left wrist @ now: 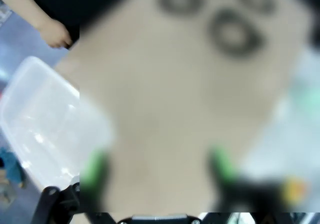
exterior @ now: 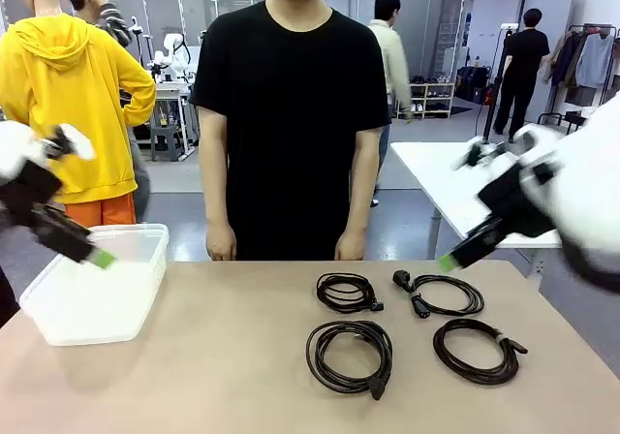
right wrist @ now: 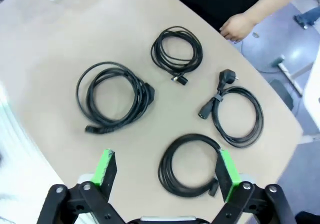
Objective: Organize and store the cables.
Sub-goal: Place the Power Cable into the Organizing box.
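**Hovering over four coiled cables**

Four cables [exterior: 350, 355] lie coiled and apart on the table's [exterior: 223, 356] right half, so you can take each one singly. The empty bin [exterior: 87, 308] at the left edge looks meant to receive them. Your right gripper [right wrist: 166, 170] hovers above the near right coil [right wrist: 192, 164], fingers wide, touching nothing. Your left gripper [left wrist: 157, 168] hangs beside the bin, likewise wide and empty.
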You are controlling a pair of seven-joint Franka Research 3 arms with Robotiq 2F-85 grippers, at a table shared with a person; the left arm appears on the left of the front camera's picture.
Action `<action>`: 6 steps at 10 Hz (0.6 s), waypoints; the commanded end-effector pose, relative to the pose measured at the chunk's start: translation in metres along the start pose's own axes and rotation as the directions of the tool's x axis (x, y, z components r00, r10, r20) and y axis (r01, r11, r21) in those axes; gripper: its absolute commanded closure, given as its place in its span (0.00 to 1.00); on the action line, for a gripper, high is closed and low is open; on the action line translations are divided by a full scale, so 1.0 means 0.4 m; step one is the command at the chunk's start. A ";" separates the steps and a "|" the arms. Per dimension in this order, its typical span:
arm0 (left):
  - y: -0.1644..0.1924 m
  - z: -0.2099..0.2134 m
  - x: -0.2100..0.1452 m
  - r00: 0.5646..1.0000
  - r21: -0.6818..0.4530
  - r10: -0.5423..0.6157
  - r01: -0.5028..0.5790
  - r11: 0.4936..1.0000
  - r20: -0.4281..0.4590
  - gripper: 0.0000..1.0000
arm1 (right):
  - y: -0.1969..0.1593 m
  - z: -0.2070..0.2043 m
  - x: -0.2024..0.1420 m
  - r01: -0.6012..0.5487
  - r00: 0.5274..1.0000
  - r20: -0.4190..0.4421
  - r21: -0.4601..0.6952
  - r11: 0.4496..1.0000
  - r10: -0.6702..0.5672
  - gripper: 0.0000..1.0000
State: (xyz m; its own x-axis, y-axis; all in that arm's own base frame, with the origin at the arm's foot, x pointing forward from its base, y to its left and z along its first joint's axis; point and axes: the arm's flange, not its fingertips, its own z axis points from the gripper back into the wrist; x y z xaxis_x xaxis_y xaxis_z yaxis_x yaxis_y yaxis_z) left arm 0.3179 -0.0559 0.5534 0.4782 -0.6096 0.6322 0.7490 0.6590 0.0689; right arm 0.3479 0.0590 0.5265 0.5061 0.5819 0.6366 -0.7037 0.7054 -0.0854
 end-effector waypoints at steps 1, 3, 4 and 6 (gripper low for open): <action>0.044 0.129 -0.083 0.997 -0.056 -0.023 0.027 0.998 0.069 0.00 | -0.062 0.132 -0.092 0.024 0.999 0.029 0.083 0.996 -0.027 0.00; 0.069 0.221 -0.184 0.981 -0.042 -0.032 0.041 0.998 0.192 0.00 | -0.120 0.232 -0.230 0.114 0.985 0.115 0.131 0.985 -0.129 0.00; 0.089 0.251 -0.237 0.964 -0.021 0.008 -0.003 1.000 0.266 0.00 | -0.135 0.256 -0.296 0.159 0.973 0.150 0.130 0.979 -0.178 0.00; 0.110 0.271 -0.324 0.945 -0.014 0.107 -0.108 0.994 0.310 0.00 | -0.129 0.285 -0.391 0.217 0.946 0.215 0.138 0.966 -0.243 0.00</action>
State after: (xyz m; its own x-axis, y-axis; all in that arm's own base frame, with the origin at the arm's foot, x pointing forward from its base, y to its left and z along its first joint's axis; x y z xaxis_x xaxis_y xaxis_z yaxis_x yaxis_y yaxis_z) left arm 0.2495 0.1071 0.5877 0.3829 -0.3982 0.8335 0.7008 0.7131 0.0187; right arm 0.2677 -0.1266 0.5484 0.5592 0.3119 0.7682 -0.6337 0.7582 0.1534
